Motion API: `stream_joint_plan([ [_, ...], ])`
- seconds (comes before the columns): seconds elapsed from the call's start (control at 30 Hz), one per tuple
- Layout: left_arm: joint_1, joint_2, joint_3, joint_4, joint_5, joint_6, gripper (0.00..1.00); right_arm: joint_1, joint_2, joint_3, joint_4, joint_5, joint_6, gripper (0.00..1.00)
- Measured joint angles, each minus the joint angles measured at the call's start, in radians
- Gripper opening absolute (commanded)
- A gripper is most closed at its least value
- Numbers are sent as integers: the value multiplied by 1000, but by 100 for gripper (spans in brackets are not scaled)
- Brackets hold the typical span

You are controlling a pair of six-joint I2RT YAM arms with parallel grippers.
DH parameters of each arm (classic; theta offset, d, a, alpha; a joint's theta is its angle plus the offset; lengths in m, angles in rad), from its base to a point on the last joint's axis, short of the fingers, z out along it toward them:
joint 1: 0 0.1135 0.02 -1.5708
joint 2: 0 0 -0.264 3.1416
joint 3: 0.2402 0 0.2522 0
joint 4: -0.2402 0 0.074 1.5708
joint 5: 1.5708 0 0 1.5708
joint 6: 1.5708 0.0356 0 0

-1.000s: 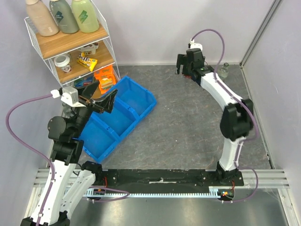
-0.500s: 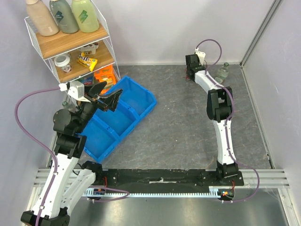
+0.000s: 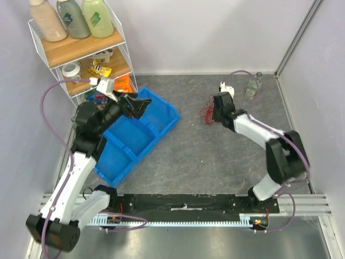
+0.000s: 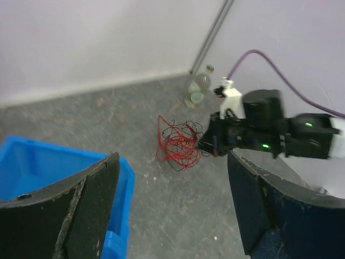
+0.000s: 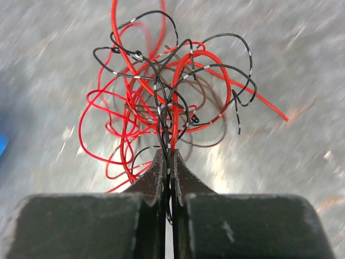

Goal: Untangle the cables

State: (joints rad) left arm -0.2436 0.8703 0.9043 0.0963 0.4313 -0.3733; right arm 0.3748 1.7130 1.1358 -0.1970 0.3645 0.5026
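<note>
The cables (image 3: 206, 113) are a loopy bunch of thin red and black wires on the grey floor, right of centre. My right gripper (image 3: 213, 114) is shut on several strands at the bunch's near edge; in the right wrist view the pinched wires run between its jaws (image 5: 168, 157) and the rest of the cables (image 5: 161, 97) fan out beyond. My left gripper (image 3: 141, 104) hangs open over the blue bin, well left of the bunch. Its wrist view looks between its fingers (image 4: 81, 199) at the cables (image 4: 178, 143) and the right gripper (image 4: 209, 144). Nothing is in the left gripper (image 4: 171, 159).
A blue divided bin (image 3: 164, 129) lies slanted at the left. Behind it stands a wire shelf rack (image 3: 81, 54) with bottles and snacks. A small glass bottle (image 3: 252, 85) stands by the back right wall, also seen as the bottle (image 4: 198, 89). Walls close in on three sides.
My right gripper has closed on the cables and swung from the back wall toward the centre, bringing the bunch along. My left arm has reached further right and down over the bin.
</note>
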Motion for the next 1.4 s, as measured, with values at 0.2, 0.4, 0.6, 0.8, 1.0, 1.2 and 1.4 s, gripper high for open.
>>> stream_joint_plan([
  [0.2,0,137,24,-26,133,-85,84,69,-364,-444,111,-235,66,18],
  [0.4,0,189,33,-34,212,-127,83,163,-562,-595,52,-367,71,63],
  [0.6,-33,285,74,-79,247,-128,73,157,-652,-453,-22,-269,-7,63],
  [0.8,-139,409,163,-188,275,-103,68,155,-589,-422,5,-300,-16,58],
  [1.0,-308,512,199,-302,215,-47,63,155,-475,-468,18,-375,-6,32],
  [1.2,-450,626,245,-412,140,5,64,155,-548,-558,19,-404,30,42],
  [1.4,-499,704,268,-455,120,23,70,155,-674,-579,13,-413,42,40],
])
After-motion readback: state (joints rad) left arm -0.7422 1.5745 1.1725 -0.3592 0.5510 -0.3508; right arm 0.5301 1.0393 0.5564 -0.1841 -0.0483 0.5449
